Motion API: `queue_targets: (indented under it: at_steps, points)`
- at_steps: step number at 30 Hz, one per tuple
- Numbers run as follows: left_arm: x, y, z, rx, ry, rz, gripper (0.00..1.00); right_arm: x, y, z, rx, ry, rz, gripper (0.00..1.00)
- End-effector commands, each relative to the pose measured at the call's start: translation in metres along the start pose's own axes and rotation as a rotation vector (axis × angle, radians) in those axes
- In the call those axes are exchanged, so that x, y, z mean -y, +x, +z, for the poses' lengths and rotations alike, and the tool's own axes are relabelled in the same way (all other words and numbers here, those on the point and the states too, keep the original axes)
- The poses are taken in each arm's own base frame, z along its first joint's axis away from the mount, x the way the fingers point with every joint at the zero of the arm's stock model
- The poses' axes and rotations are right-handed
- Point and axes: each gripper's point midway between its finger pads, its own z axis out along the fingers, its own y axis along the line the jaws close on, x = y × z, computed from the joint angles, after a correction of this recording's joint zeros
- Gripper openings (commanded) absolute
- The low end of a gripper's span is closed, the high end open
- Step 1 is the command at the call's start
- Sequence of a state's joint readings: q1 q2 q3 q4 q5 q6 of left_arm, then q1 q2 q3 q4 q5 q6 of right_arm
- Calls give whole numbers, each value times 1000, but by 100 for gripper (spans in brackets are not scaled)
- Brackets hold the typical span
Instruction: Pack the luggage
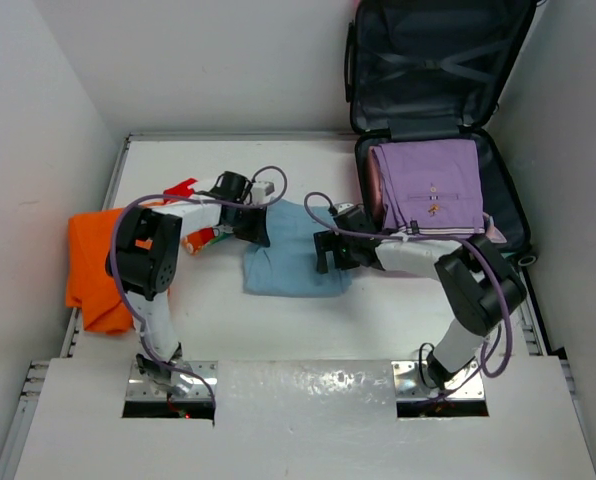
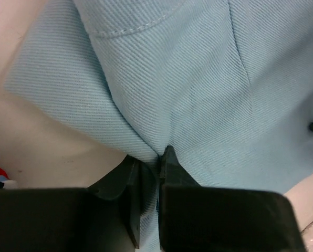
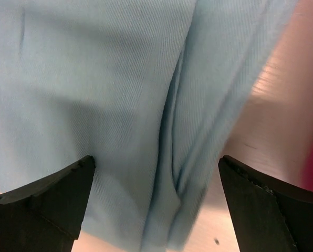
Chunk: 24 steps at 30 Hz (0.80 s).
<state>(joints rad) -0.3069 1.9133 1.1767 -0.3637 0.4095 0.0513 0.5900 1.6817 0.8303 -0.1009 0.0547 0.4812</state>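
Note:
The luggage (image 1: 508, 215) lies open at the back right, its dark lid with crossed straps propped against the wall. A folded purple garment (image 1: 430, 186) lies in its lower half. A light blue garment (image 1: 296, 262) lies on the table between the arms. My left gripper (image 1: 259, 228) is at its left edge, shut on a fold of the blue cloth (image 2: 162, 94). My right gripper (image 1: 328, 250) hangs over its right edge, open, fingertips (image 3: 75, 184) wide apart above a crease in the blue cloth (image 3: 93, 89).
An orange garment (image 1: 96, 270) lies at the table's left edge. A red, white and multicoloured piece (image 1: 193, 190) sits behind the left arm. White walls close in on the left, back and right.

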Motion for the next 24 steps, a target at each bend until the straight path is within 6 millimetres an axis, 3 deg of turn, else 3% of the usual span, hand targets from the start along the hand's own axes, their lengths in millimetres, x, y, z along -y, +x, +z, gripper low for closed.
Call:
queue_targets:
  at_steps: [1, 3, 4, 5, 6, 9, 12, 13, 15, 16, 17, 19, 22, 24]
  points:
    - [1, 40, 12, -114, 17, -48, 0, -6, 7, 22, -26, -23, 65, 98]
    - [6, 39, 10, -100, 51, -44, 0, -11, 4, 33, -18, -45, 76, 91]
    - [10, 39, 10, -92, 77, -47, 0, -16, 8, 43, -33, -77, 81, 84]
    - [20, 37, 8, -77, 134, -63, 0, -30, 0, 48, -11, -146, 98, 74]
    - [26, 36, 7, -71, 165, -65, 0, -33, 5, 57, -28, -159, 109, 45]
    - [41, 16, -6, -14, 231, -48, 0, -42, -7, 55, -10, -190, 129, 1]
    - [41, -15, -31, 54, 237, -38, 0, -51, -51, 28, 82, -204, 71, 0]
    - [40, -36, -46, 109, 235, -23, 0, -55, -69, 19, 102, -207, 34, 0]
    - [40, -50, -60, 137, 223, 8, 0, -61, -90, 3, 134, -220, 2, 0]
    - [42, -67, -71, 176, 209, 42, 0, -65, -101, -8, 150, -232, -13, 0]
    - [47, -75, -81, 200, 213, 65, 0, -68, -122, -19, 198, -242, -25, 0]
    - [57, -92, -98, 239, 228, 93, 0, -71, -140, -33, 237, -256, -30, 0]
    - [72, -117, -125, 305, 246, 133, 0, -69, -188, -70, 348, -266, -38, 0]
    - [84, -138, -146, 365, 255, 175, 0, -64, -202, -85, 374, -258, -38, 0]
